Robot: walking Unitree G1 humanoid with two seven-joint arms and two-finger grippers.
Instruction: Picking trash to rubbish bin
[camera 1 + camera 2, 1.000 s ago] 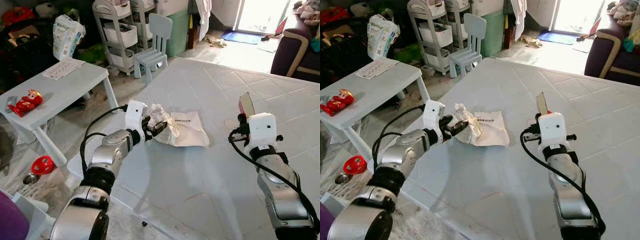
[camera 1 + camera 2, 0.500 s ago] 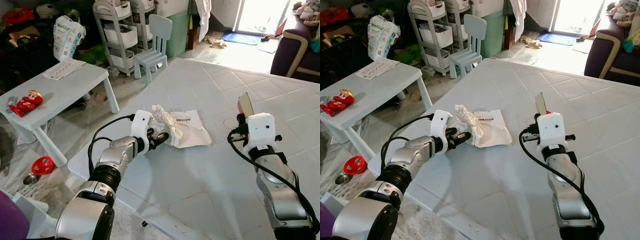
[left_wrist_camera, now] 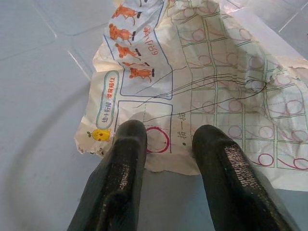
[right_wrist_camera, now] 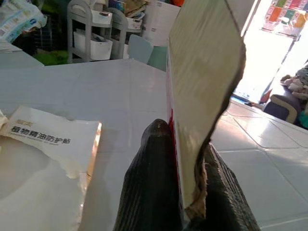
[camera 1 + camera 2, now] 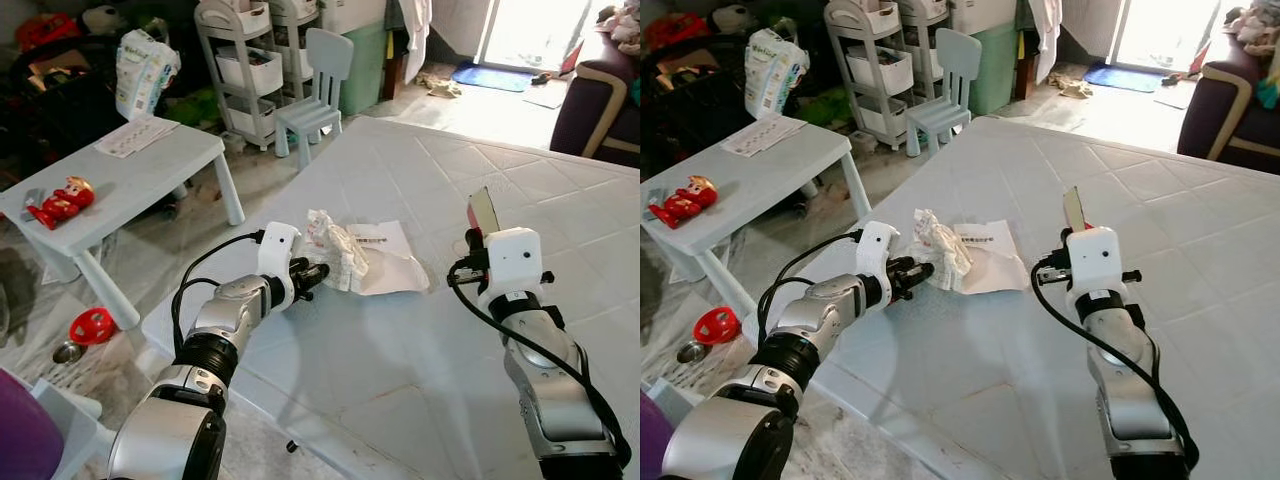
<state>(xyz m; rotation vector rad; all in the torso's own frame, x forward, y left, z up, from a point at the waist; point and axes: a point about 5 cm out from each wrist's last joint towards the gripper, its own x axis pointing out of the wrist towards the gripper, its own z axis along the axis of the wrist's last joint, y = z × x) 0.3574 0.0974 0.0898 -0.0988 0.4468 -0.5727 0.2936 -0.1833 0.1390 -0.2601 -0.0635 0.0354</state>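
Looks like the grab step: left gripper [image 3: 166, 144] sits with jaws apart at the edge of the crumpled paper [image 5: 335, 250], mid-frame on the table [image 5: 420, 360]. Right gripper [image 4: 185, 192], right of centre, pinches a card scrap [image 4: 204, 86]. Next I'd say nudge forward and close on the paper.

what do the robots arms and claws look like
Both arms are silver metal with black joint bands. Each wrist ends in a white boxy housing, and a black cable loops from it back along the forearm. The left claw and right claw each have two long black fingers, rounded at the tips, with a rough, worn-looking texture on the pads. A small white label can be made out on the black band below the right housing.
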